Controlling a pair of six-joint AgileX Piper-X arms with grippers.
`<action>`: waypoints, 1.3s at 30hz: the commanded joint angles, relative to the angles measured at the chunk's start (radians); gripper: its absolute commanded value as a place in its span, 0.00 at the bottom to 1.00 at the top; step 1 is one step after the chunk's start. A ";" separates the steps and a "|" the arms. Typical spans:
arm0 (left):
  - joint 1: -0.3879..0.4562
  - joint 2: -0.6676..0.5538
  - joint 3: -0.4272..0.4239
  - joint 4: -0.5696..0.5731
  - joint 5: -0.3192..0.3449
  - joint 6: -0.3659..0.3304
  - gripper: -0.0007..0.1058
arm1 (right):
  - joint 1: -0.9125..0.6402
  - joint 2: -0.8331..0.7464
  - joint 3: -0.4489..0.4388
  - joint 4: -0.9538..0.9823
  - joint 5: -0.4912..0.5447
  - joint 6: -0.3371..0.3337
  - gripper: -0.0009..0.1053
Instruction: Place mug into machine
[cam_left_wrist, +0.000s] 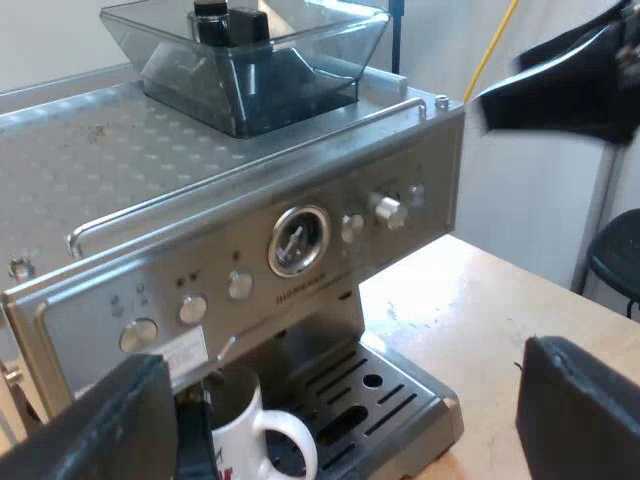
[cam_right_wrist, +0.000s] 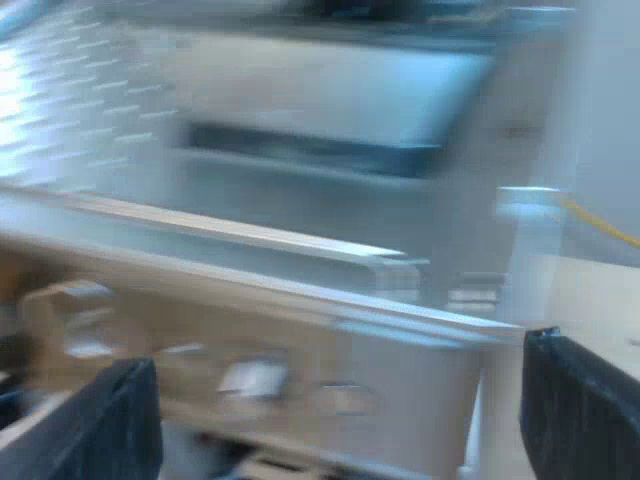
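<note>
White mug (cam_left_wrist: 248, 432) stands upright on the drip tray (cam_left_wrist: 400, 395) under the front of the machine (cam_left_wrist: 300, 150), with its handle turned toward the tray's slots. A red mark shows low on its side.

Left gripper (cam_left_wrist: 345, 405): you have it spread wide, with nothing held. One finger (cam_left_wrist: 95, 430) is just beside the mug, on the side away from the handle; you cannot tell whether it touches. The other finger (cam_left_wrist: 575, 405) hangs over the wooden table (cam_left_wrist: 480, 310), well apart from the tray.

Pose, left arm: the wrist sits set back from the machine and faces the front panel at an angle, above the mug. It is near the level of the gauge (cam_left_wrist: 298, 240) and knobs (cam_left_wrist: 387, 210). The hopper (cam_left_wrist: 250, 60) stands on the dimpled steel top. A black shape (cam_left_wrist: 570, 85) is near the machine's upper corner; you cannot tell what it is. A dark stool (cam_left_wrist: 615, 255) stands beyond the table.

Right gripper (cam_right_wrist: 340, 400): fingers also wide apart, empty. Pose: it is high and close in at the edge of the machine's top, by the steel rail (cam_right_wrist: 250, 235). Finer detail there cannot be told.
</note>
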 joint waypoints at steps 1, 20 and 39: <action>0.021 0.015 -0.019 -0.019 -0.011 -0.011 0.68 | -0.058 -0.040 -0.006 0.037 -0.039 -0.012 0.83; 0.264 -0.072 -0.025 0.061 0.075 -0.007 0.68 | -0.576 -0.323 0.025 0.250 -0.239 -0.113 0.83; 0.264 -0.431 -0.025 0.237 -0.011 -0.045 0.68 | -0.659 -0.709 0.187 0.323 -0.308 -0.132 0.83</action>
